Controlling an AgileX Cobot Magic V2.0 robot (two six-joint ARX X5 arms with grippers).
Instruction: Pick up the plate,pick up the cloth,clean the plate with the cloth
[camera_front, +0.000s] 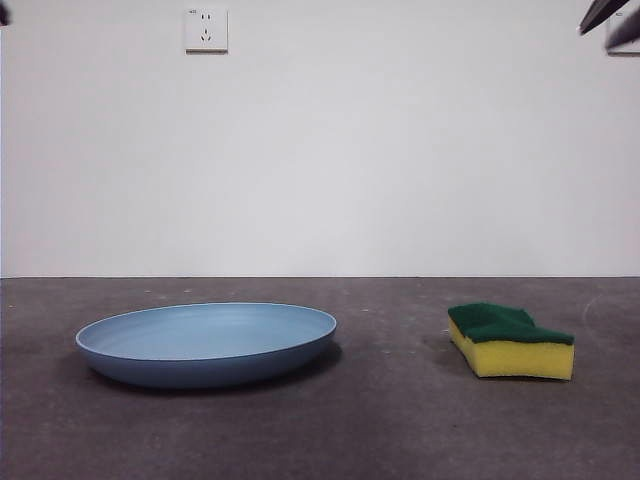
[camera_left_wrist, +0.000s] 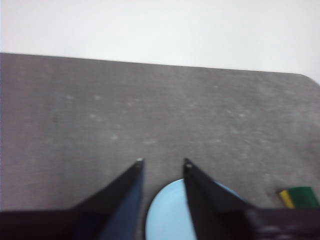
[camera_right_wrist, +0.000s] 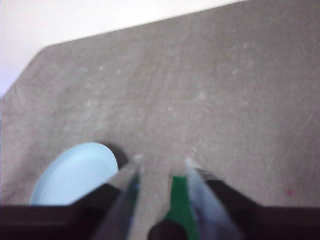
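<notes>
The light-blue plate (camera_front: 208, 343) lies flat on the dark table at the left of the front view. The cloth (camera_front: 510, 340), a yellow sponge with a green top, lies on the table to its right. High above the table, my left gripper (camera_left_wrist: 161, 161) is open, and part of the plate (camera_left_wrist: 167, 212) shows between its jaws, with the cloth (camera_left_wrist: 299, 197) off to one side. My right gripper (camera_right_wrist: 162, 160) is also open and raised; the cloth's green top (camera_right_wrist: 179, 200) shows between its jaws and the plate (camera_right_wrist: 75, 172) lies beside them. Neither gripper holds anything.
A white wall with a power socket (camera_front: 206, 29) stands behind the table. The table's rounded far corners show in both wrist views. A dark arm tip (camera_front: 610, 22) shows at the top right corner of the front view.
</notes>
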